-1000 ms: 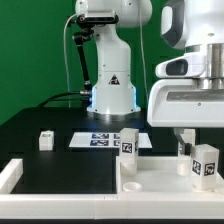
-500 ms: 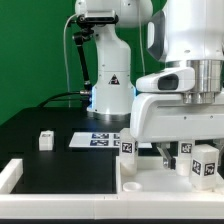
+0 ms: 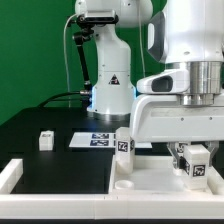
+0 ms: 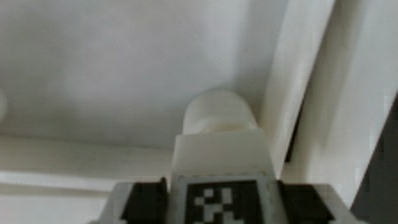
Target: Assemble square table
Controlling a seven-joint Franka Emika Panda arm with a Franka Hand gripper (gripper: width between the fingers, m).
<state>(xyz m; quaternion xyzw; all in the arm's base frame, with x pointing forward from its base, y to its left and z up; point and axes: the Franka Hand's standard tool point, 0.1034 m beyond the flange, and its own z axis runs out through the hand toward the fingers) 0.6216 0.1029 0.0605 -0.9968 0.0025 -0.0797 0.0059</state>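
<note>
Evidently the gripper (image 3: 196, 152) is pinching the held leg (image 3: 198, 168). In the wrist view its jaws lie tight against both sides of the tagged body with no gap showing, and the leg's rounded end reaches out ahead of them. Gripping across the flat tagged sides should, I judge, stop the leg from twisting once it is carried.

That leg is low over the square panel (image 3: 150, 186), toward the exterior view's right. Whether it rests on the panel or hangs just clear, I cannot tell.

A second leg (image 3: 123, 146) stands upright at the panel's far corner, well apart from the pincer, so a straight lift looks unobstructed. Farther out, a third leg (image 3: 45, 141) sits alone on the black table (image 3: 60, 168), near the marker board (image 3: 98, 140). The border wall (image 3: 12, 172) closes off the exterior view's near left. A fourth leg I cannot pick out.
</note>
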